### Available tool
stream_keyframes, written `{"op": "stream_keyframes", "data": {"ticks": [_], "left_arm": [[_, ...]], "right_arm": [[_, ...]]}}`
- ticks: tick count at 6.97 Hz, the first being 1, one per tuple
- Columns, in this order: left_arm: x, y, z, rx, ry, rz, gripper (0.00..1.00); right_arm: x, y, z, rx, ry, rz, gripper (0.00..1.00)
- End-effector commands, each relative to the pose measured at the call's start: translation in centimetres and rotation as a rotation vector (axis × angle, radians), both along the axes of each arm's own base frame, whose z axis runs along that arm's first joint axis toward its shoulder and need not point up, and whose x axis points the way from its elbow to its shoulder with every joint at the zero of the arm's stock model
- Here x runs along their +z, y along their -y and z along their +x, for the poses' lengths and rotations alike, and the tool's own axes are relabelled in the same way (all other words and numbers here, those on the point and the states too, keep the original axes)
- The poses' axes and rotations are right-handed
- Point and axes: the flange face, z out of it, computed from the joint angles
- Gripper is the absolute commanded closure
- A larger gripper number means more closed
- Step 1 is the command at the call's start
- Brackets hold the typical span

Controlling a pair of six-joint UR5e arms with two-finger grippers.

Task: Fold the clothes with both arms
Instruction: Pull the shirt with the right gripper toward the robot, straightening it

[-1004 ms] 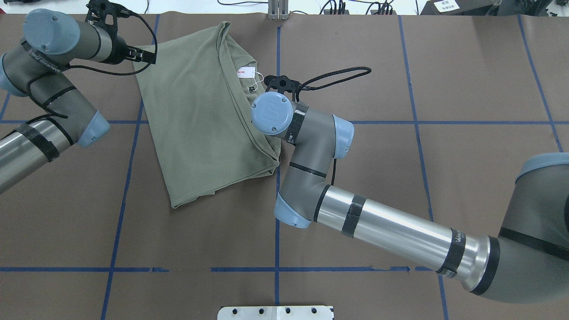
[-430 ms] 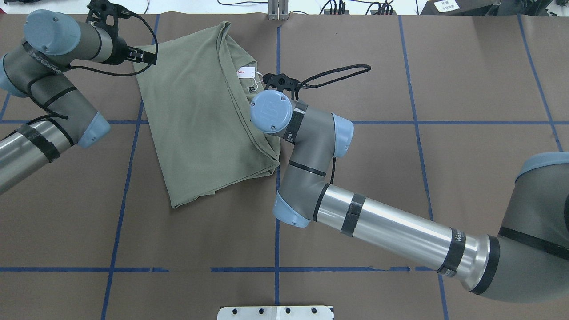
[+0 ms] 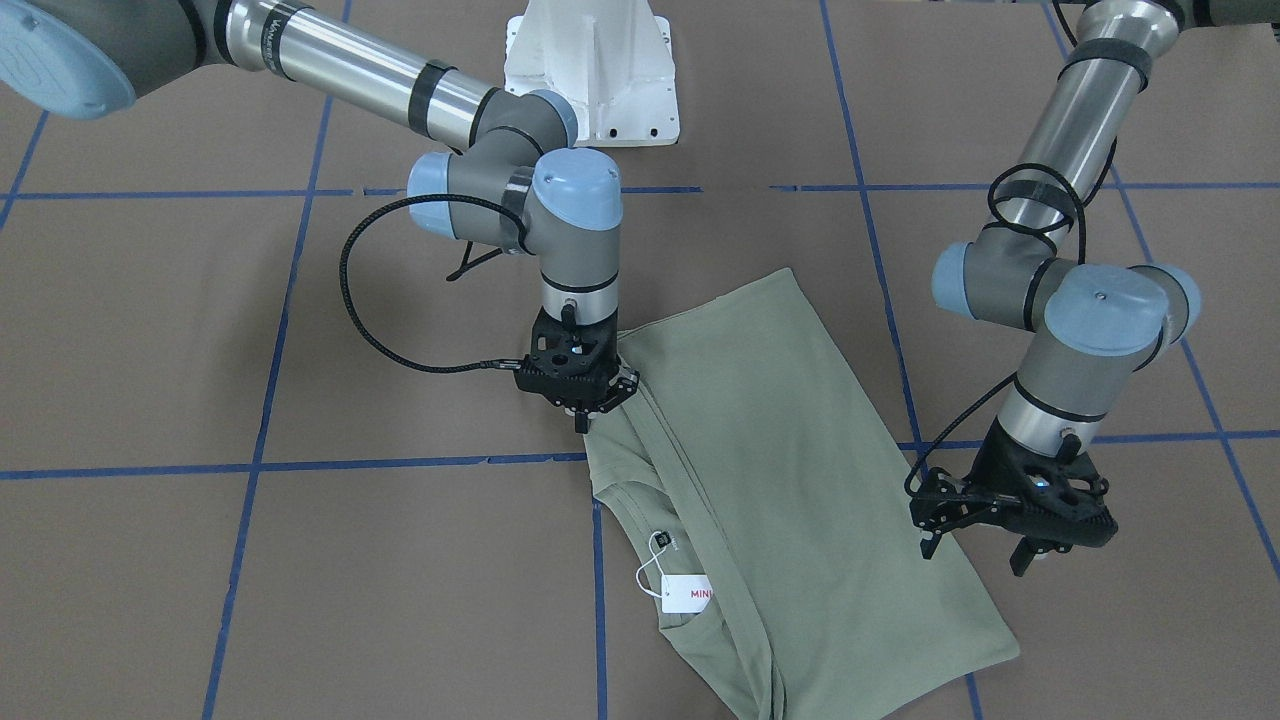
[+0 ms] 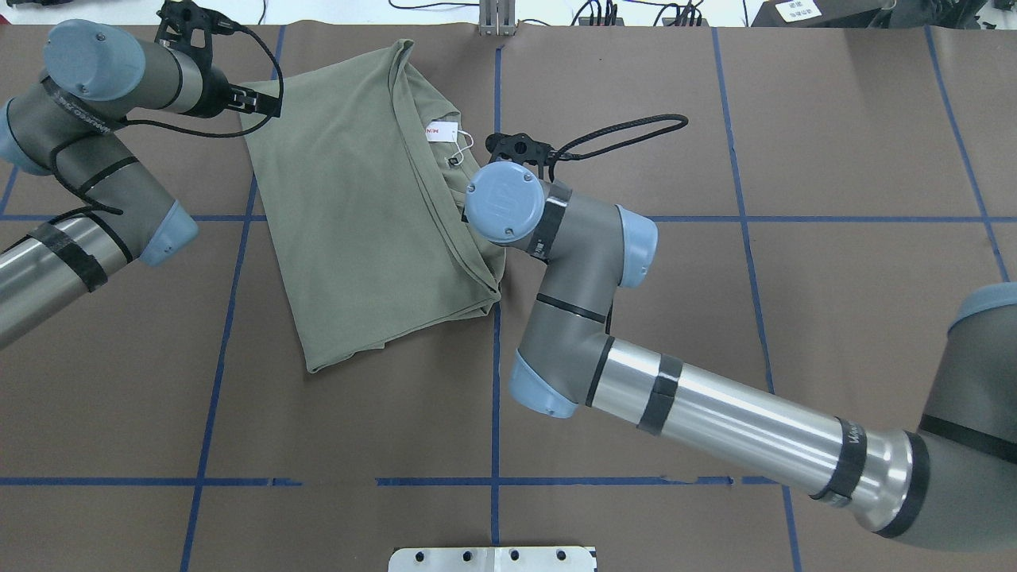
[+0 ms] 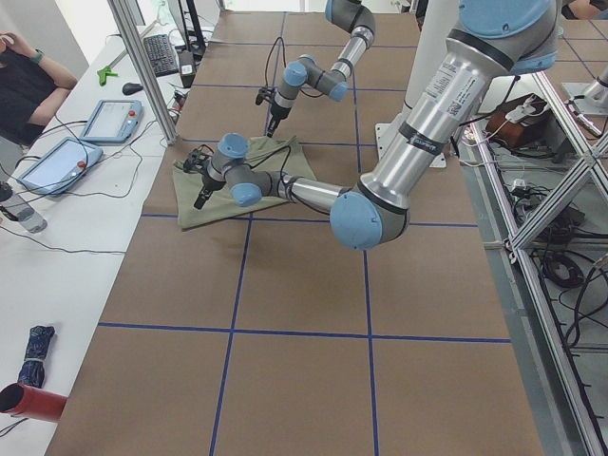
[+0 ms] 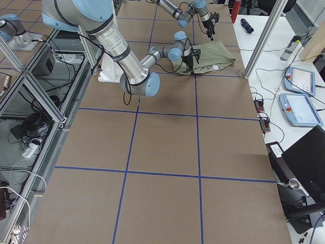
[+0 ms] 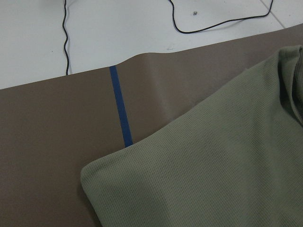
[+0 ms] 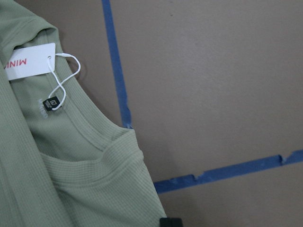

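Left gripper (image 3: 975,550): fingers spread wide with nothing between them. It hangs over the shirt's long outer edge, with one finger (image 3: 927,545) above the cloth and the other above bare table.

Right gripper (image 3: 582,420): pointing down at a slant, with its tip right at the shirt's opposite edge. From the front only one fingertip shows. The fingers are shut, but I cannot tell whether they have any cloth.

Shirt (image 3: 800,450): pale olive-green knit, folded into a long slab and lying flat and askew on the table. It stretches between the two grippers, from under the left one across to the right one's tip. In the left wrist view, a rounded corner of it lies directly below that hand.

Collar: just past the right gripper, on the side away from the robot's base. Its ribbed opening is close beneath that hand in the right wrist view.

Hang tag (image 3: 688,594): white with red letters, on a white string at the collar, near the right gripper and well apart from the left.

Table (image 3: 300,560): brown cover crossed by blue tape lines (image 3: 400,465). One line runs just beside the right gripper.
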Motion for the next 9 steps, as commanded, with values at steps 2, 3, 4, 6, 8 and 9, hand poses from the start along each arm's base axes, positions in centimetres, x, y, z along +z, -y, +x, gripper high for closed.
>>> {"op": "stream_keyframes", "data": {"ticks": [2, 3, 4, 6, 8, 9], "left_arm": [[0.8, -0.4, -0.2, 0.000, -0.001, 0.002, 0.00], [0.7, -0.4, -0.2, -0.001, -0.005, 0.005, 0.00], [0.7, -0.4, -0.2, 0.000, -0.004, 0.006, 0.00], [0.6, -0.4, -0.1, 0.002, -0.006, 0.008, 0.00], [0.7, -0.5, -0.2, 0.002, -0.006, 0.008, 0.00], [0.8, -0.5, -0.2, 0.002, -0.005, 0.007, 0.00]], "right_arm": [[2.4, -11.9, 5.7, -0.060, -0.011, 0.036, 1.00], [4.0, -16.4, 7.4, -0.070, -0.004, 0.045, 1.00], [5.6, -18.8, 7.7, -0.064, -0.020, 0.056, 1.00], [6.1, -19.7, 7.4, -0.070, -0.031, 0.065, 0.28], [4.4, -18.9, 7.0, -0.159, -0.058, 0.104, 0.00], [2.4, -19.0, 6.4, -0.243, -0.076, 0.109, 0.00]]}}
